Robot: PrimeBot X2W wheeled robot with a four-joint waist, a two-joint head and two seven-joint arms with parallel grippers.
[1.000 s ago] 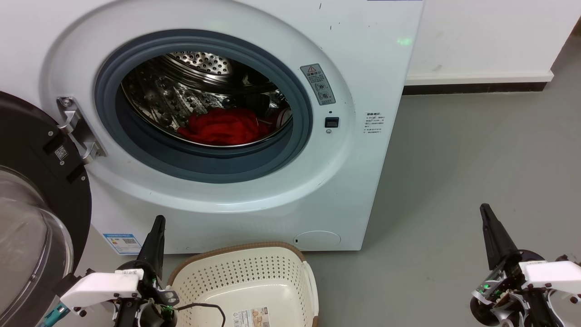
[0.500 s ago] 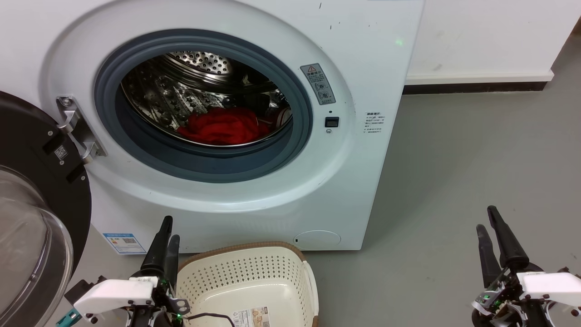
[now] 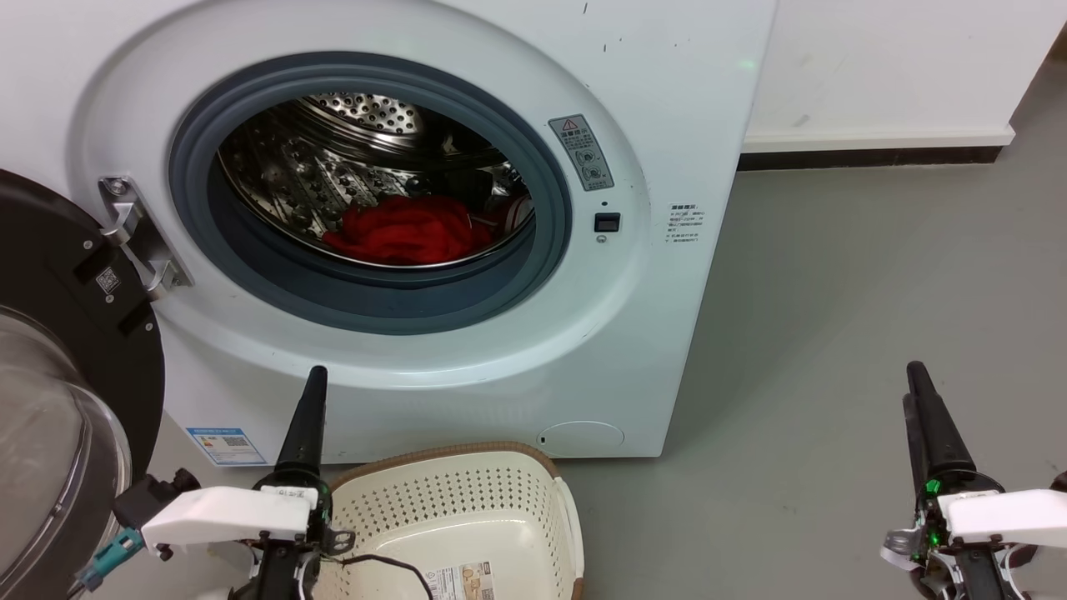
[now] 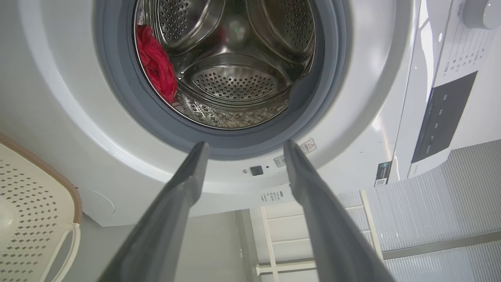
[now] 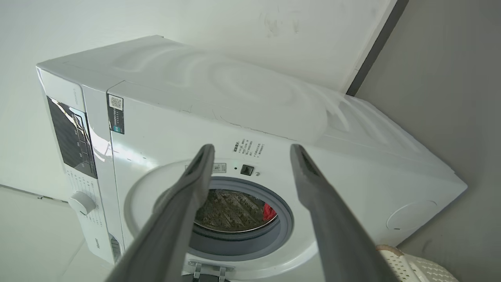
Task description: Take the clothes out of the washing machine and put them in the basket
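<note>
**Left claw (image 4: 244, 144) poised below the open porthole, clothes (image 3: 408, 232) not yet reached.**

The washing machine (image 3: 667, 125) stands directly ahead of my left claw. Its black-framed door (image 3: 58, 275) hangs wide open to that claw's left, so the grey-rimmed porthole (image 3: 554, 250) is unobstructed above and ahead of the fingertips. The basket (image 3: 467, 454) sits just beside the claw on its right, with no clothes in it. The clothes, a red bundle, lie on the drum floor, ahead of and above the claw and slightly to its right. Their long axis runs crosswise to my reach. My left claw is the nearer; my right claw (image 5: 251, 147) hangs well off to the right. Both claws have their fingers spread and grip nothing. I judge that the left arm must rise and enter the porthole.
</note>
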